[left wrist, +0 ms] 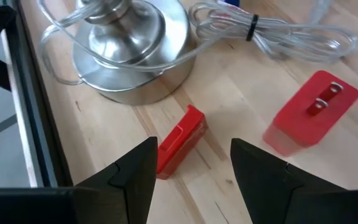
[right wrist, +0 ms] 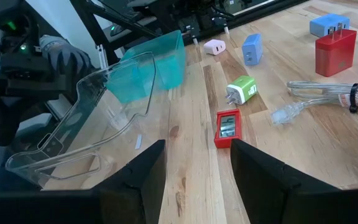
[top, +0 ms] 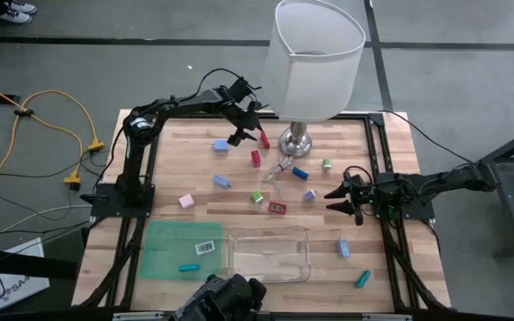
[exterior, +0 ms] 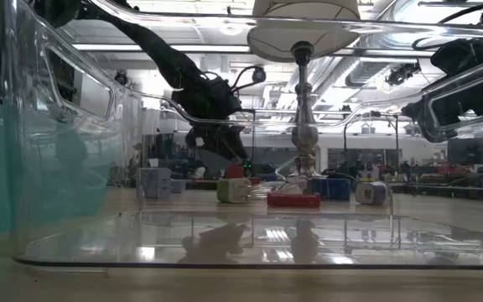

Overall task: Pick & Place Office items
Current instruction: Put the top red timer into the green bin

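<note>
My left gripper (top: 237,136) hangs open over the table's far side, slanting down. In the left wrist view its fingers (left wrist: 194,149) stand apart, just short of a small red stick (left wrist: 180,142) that lies flat on the wood beside the lamp's silver base (left wrist: 132,50). A red plug block (left wrist: 312,112) stands upright a little farther off. More office items lie scattered over the middle: blue (top: 222,181), pink (top: 186,201), green (top: 257,196), a flat red one (right wrist: 227,127). My right gripper (top: 335,199) waits open at the right, holding nothing.
A tall lamp with a white shade (top: 315,58) stands at the far middle, its coiled clear cord (left wrist: 272,31) beside the base. A green bin (top: 163,254) with two small pieces and a clear tray (top: 269,259) sit at the near edge. Black frame rails (top: 141,178) border the table.
</note>
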Robot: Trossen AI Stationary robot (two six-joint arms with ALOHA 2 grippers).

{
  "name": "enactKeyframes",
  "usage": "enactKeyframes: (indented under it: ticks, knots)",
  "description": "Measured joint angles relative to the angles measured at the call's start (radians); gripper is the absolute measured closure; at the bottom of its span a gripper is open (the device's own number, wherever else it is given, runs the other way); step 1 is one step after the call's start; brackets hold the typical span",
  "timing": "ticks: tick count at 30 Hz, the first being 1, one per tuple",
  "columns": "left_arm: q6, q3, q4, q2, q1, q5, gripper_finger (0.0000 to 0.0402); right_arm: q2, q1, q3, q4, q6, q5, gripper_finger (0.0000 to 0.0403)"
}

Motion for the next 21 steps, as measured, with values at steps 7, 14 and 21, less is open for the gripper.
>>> enactKeyframes:
  ticks: [7,14,21]
  knots:
    - [0.000,0.000,0.008,0.000,-0.001,0.000,0.0206,0.000,0.000,0.000,0.000,0.000,0.000,0.0237]
    - [-0.002,0.000,0.037,0.000,-0.006,0.000,0.0206,0.000,0.000,0.000,0.000,0.000,0.000,0.0237]
    - [-0.141,0.000,0.125,-0.001,-0.008,0.017,0.0206,0.000,0.000,0.000,0.000,0.000,0.000,0.0237]
